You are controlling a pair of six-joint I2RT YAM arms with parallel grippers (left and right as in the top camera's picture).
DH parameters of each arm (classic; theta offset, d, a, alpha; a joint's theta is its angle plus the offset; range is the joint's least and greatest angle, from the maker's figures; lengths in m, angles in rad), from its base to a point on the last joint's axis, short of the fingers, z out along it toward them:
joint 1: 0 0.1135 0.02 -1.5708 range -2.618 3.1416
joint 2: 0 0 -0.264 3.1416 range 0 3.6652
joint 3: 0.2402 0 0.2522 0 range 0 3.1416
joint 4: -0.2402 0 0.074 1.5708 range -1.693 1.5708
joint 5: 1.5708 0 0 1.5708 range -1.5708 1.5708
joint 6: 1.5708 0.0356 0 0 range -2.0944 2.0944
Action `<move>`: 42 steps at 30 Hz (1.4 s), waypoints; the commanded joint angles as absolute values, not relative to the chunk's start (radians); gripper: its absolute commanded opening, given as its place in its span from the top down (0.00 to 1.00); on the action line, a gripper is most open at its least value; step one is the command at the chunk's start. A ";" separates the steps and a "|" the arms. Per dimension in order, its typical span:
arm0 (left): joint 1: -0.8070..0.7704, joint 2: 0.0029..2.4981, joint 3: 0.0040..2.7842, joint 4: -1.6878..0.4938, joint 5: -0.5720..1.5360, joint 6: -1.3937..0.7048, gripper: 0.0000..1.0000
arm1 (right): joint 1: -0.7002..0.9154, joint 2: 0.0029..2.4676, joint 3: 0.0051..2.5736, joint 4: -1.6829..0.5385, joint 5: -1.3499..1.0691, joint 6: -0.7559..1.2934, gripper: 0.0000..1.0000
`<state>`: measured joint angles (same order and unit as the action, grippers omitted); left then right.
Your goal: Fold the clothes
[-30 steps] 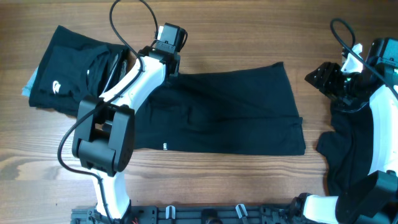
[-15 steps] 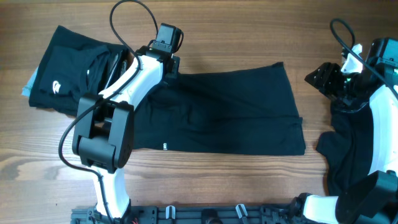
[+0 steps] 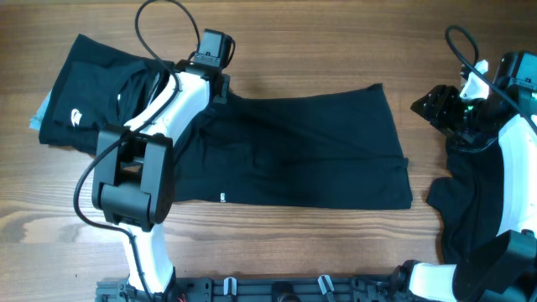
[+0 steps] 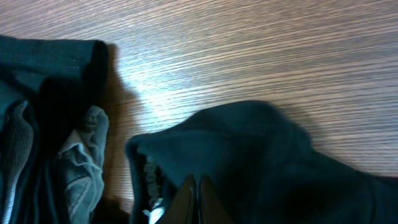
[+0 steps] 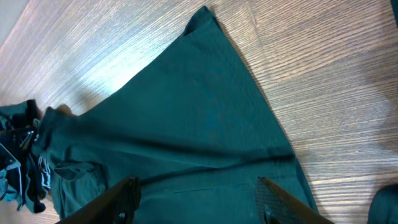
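While left fingers point(image 4: 188, 198) shut just above the spread garment point(image 3: 319, 151), right fingers point(image 5: 122, 193) gape — wide apart.

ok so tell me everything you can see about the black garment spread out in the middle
The middle garment is black, soft fabric, spread nearly flat on the wooden table in a rough rectangle. A small white mark sits by its front edge. Its far left corner is bunched up near the shut left gripper. Bare wood separates it from the crumpled garment on the right.
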<state>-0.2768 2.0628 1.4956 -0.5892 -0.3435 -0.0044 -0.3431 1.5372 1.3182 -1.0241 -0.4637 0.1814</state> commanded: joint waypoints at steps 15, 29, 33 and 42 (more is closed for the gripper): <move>-0.318 1.957 1.494 -0.683 -0.227 0.048 0.85 | -0.340 1.548 1.327 -1.019 -0.465 0.186 0.36; -0.348 2.061 1.488 -0.567 -0.376 0.038 0.76 | -0.340 1.548 1.327 -1.022 -0.465 0.186 0.35; -0.327 2.077 1.488 -0.566 -0.377 0.038 0.77 | -0.340 1.548 1.327 -1.022 -0.465 0.186 0.35; -0.309 2.115 1.493 -0.567 -0.448 0.046 0.89 | -0.340 1.548 1.327 -1.018 -0.465 0.186 0.35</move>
<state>-0.3119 2.1098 1.4914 -0.5774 -0.3904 0.0414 -0.3431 1.5372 1.3182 -1.0233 -0.4637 0.1814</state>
